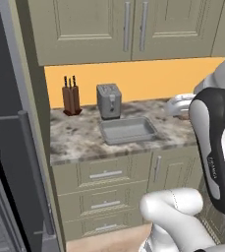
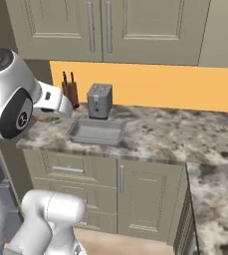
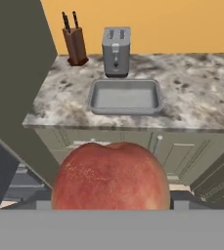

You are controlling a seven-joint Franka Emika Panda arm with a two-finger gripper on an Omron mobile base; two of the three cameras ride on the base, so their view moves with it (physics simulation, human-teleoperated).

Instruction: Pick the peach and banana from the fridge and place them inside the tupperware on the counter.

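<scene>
The pincer is gripping the peach (image 3: 111,176), jaws spread wide around it, short of the table (image 3: 201,97). It should be travelling level until directly above the empty tupperware (image 3: 125,95), beside the toaster (image 3: 116,50), before releasing.

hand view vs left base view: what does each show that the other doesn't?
Hand view alone: the peach large at the bottom, held in front of the camera, well short of the tupperware.

Left base view alone: the fridge with its long bar handle at the left edge, the upper cabinets, and the robot's own arm at right.

Both: the empty tupperware on the counter, the toaster right behind it, the knife block to the toaster's left, and the drawers below.
</scene>
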